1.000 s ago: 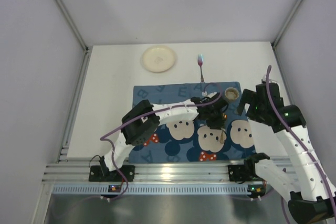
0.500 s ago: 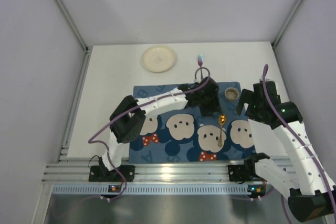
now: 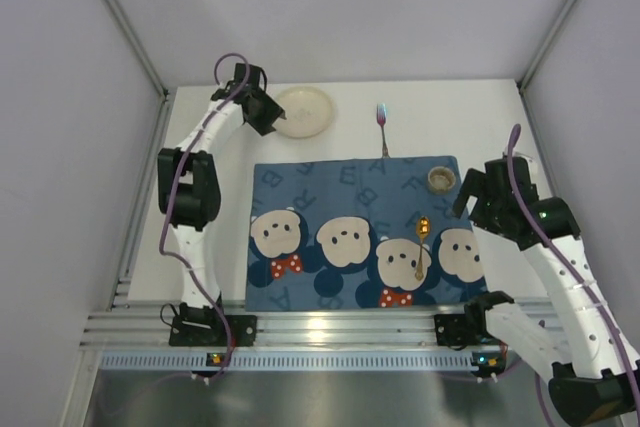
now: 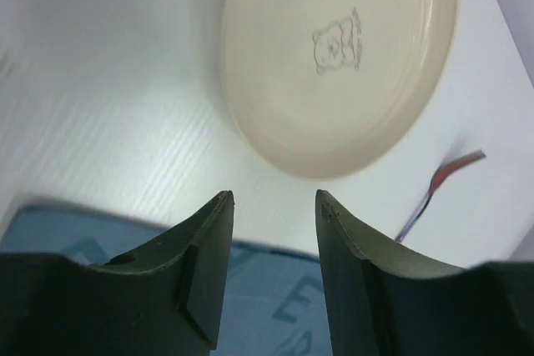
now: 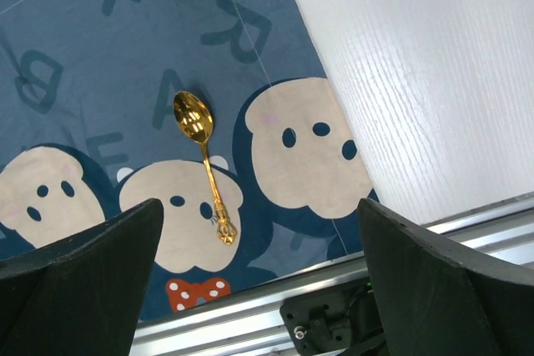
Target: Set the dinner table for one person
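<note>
Hung the left gripper [image 4: 271, 206], fingers apart and empty, beside the plate [image 4: 338, 56] near the far left corner of the dinner table [image 3: 470, 117]. Poised the right gripper [image 5: 260, 206], fingers wide apart and empty, near the spoon [image 5: 204, 164] on the placemat [image 3: 330, 187].

The white dinner table [image 3: 470, 117] carries a navy placemat [image 3: 330, 192], a cream plate [image 3: 305, 112] and a fork [image 3: 381, 125].

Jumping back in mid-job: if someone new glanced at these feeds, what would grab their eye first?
The navy placemat with cartoon mouse faces dominates the near middle of the white table, with a gold spoon lying on its right part. Next comes the cream plate near the table's far edge, where the left pincer hovers open right beside it.
</note>
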Robot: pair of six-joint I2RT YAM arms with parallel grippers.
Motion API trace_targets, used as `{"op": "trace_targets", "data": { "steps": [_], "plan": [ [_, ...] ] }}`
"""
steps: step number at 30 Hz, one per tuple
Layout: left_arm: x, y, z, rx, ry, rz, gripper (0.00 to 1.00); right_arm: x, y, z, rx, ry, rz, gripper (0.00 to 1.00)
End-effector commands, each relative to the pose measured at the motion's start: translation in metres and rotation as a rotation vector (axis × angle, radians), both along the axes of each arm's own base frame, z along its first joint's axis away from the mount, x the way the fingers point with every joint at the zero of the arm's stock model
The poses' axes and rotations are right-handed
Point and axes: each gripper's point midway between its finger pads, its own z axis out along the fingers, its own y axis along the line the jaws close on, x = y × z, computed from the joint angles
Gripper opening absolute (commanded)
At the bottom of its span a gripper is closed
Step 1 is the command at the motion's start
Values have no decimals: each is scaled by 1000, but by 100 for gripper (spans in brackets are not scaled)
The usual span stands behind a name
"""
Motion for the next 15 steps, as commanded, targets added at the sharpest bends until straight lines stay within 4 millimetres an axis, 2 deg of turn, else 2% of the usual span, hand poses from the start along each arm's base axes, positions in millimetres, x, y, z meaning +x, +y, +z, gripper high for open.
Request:
{"op": "trace_targets", "data": {
  "steps": [1, 3, 4, 9, 15],
  "plan": [
    [23, 3, -5, 9, 13, -53, 49, -4, -9, 15, -12, -51, -60, 100],
    [34, 10, -6, 12, 8, -44, 49, -5, -12, 15, -14, -52, -81, 100],
    [37, 15, -16, 16, 21, -32, 49, -6, -13, 14, -14, -51, -93, 100],
    [47, 32, -44, 34, 48, 2, 48, -4, -13, 10, -9, -32, -118, 100],
    [51, 31, -60, 45, 58, -30, 48, 2, -13, 9, -19, -24, -129, 100]
  ]
}}
